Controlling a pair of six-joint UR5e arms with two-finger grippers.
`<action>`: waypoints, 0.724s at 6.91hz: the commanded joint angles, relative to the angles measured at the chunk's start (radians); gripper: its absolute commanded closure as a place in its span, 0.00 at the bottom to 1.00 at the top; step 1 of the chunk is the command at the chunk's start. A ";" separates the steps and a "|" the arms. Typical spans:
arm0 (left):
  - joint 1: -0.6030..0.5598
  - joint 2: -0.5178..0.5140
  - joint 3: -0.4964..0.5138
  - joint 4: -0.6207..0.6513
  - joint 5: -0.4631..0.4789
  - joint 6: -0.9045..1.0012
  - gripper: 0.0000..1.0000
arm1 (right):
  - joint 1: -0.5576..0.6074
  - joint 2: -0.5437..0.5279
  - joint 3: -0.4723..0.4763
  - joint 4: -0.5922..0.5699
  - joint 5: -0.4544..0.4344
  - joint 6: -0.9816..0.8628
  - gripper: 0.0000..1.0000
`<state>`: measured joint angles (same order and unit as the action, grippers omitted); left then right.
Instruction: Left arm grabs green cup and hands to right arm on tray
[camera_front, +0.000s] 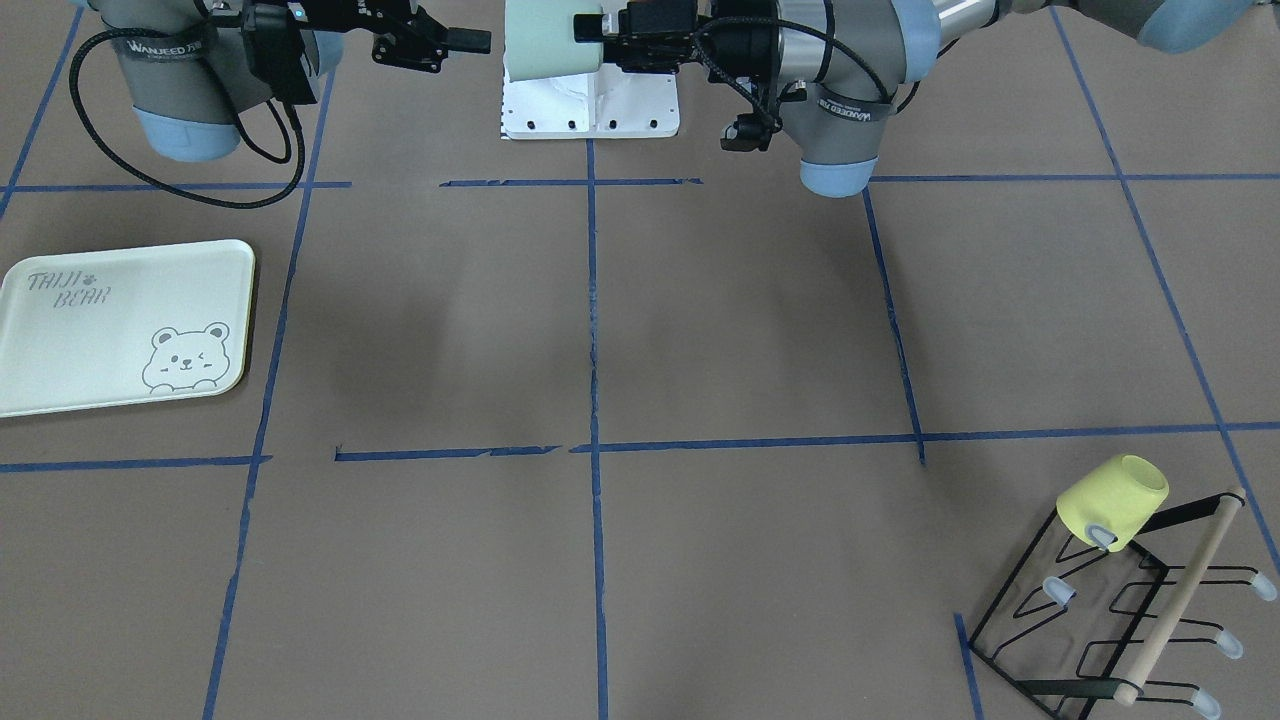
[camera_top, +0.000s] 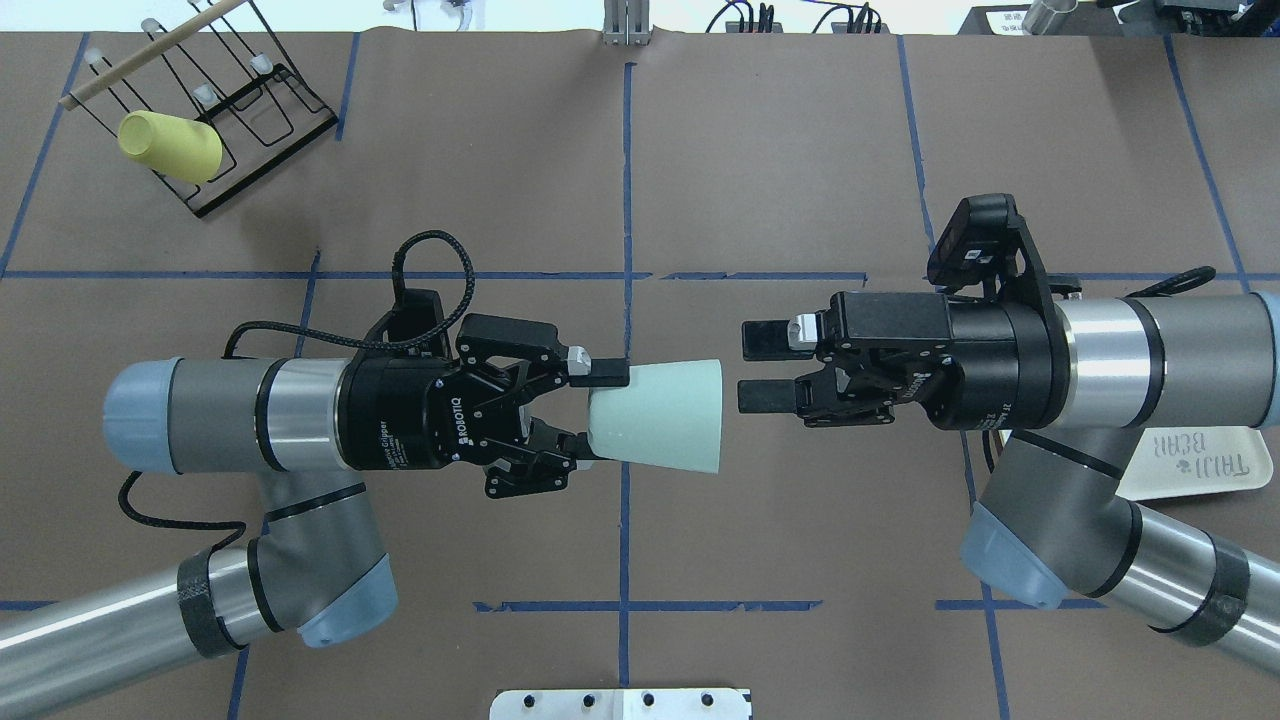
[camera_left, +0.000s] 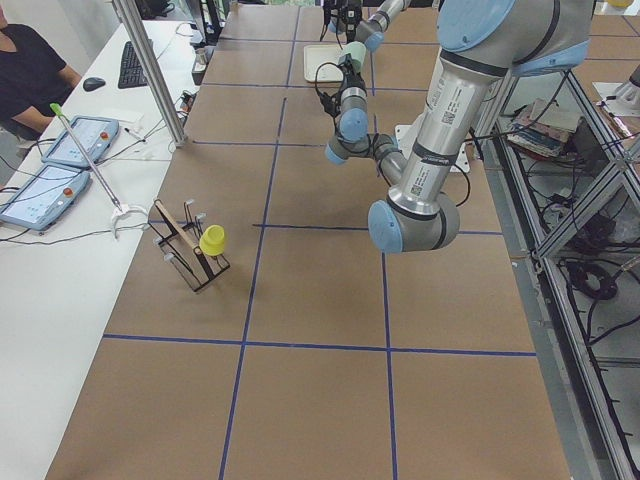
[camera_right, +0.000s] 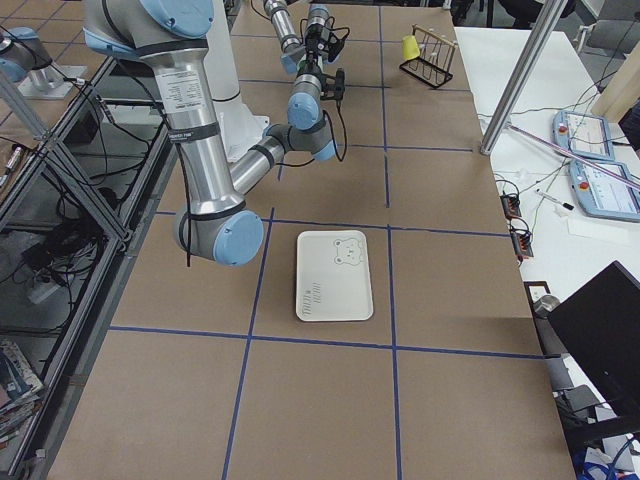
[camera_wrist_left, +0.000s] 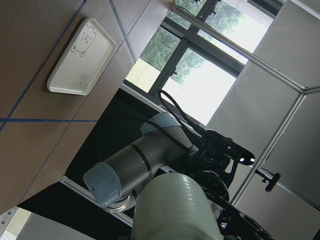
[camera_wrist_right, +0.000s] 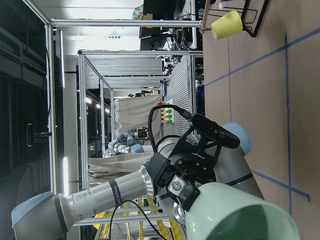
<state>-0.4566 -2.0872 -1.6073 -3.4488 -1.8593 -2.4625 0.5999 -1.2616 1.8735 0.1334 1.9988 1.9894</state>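
Overhead exterior coverage puts the white mounting plate nearest, straight back from the green cup toward the robot. The tray lies well to the cup's right and slightly nearer, mostly hidden under the right forearm.

The cup hangs sideways in the air above the table. The left gripper is clamped on its narrow base, and its wide mouth faces the right gripper. That gripper sits just beside the rim without touching, empty, its fingers fully spread. Farthest off, well to the cup's left, a yellow-green cup sits on a wire rack.

The right fingers look set only slightly wider than the cup's mouth, so they could butt the rim and lever the cup out of the tapered base grip. An early release by the left gripper would drop it.

There is little room between rim and fingertips. The route from cup to tray passes under the right arm's own elbow.
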 joint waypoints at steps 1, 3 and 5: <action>0.003 -0.001 0.001 -0.001 0.000 0.000 1.00 | -0.018 0.004 0.001 0.000 -0.011 0.000 0.00; 0.007 -0.004 0.001 0.000 0.002 0.002 1.00 | -0.049 0.004 0.006 0.000 -0.038 0.000 0.13; 0.007 -0.008 0.001 0.002 0.008 0.002 1.00 | -0.061 0.004 0.006 0.002 -0.043 0.000 0.49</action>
<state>-0.4497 -2.0940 -1.6061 -3.4481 -1.8534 -2.4606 0.5464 -1.2579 1.8787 0.1345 1.9601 1.9896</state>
